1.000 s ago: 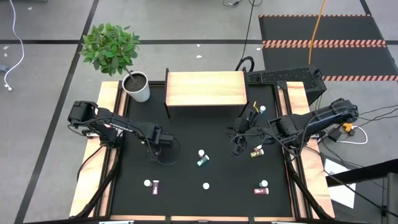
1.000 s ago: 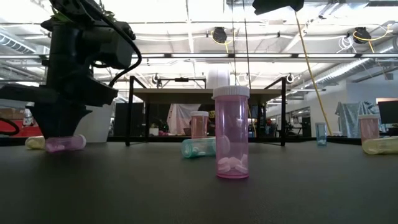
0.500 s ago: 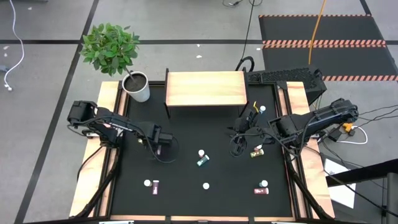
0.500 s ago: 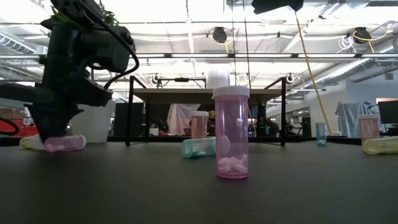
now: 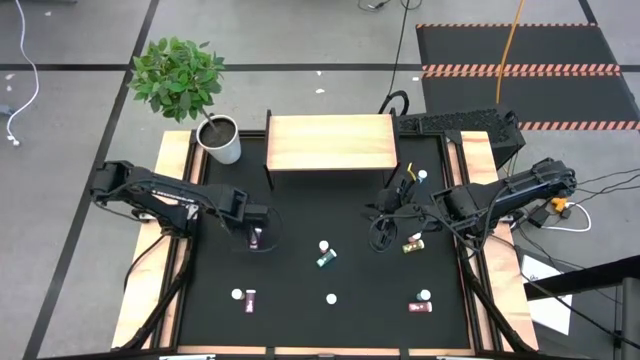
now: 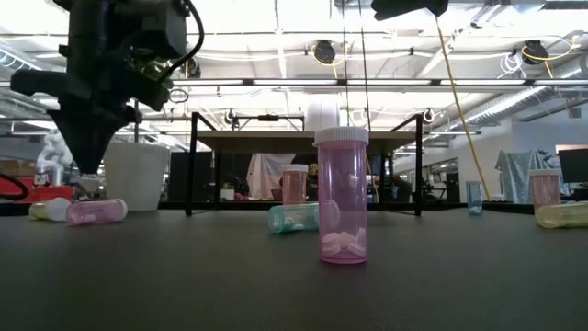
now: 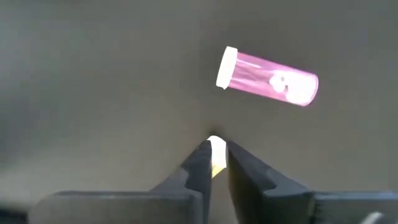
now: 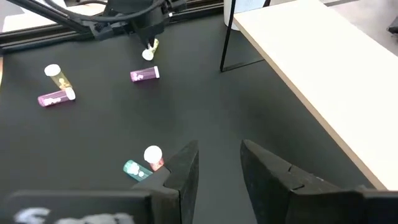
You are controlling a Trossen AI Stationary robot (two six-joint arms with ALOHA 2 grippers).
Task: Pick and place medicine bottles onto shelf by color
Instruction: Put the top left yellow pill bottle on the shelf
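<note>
Left hand (image 7: 213,152) is empty above a yellow bottle (image 7: 216,154); pink bottle (image 7: 267,77) lies just beyond.

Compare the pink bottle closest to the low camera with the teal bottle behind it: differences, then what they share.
The pink bottle stands upright, cap on top; the teal bottle lies on its side. The pink bottle is magenta, the teal bottle blue-green. The pink bottle sits farther from the shelf than the teal bottle. Both are see-through, hold pale pills and rest on the black table.
</note>
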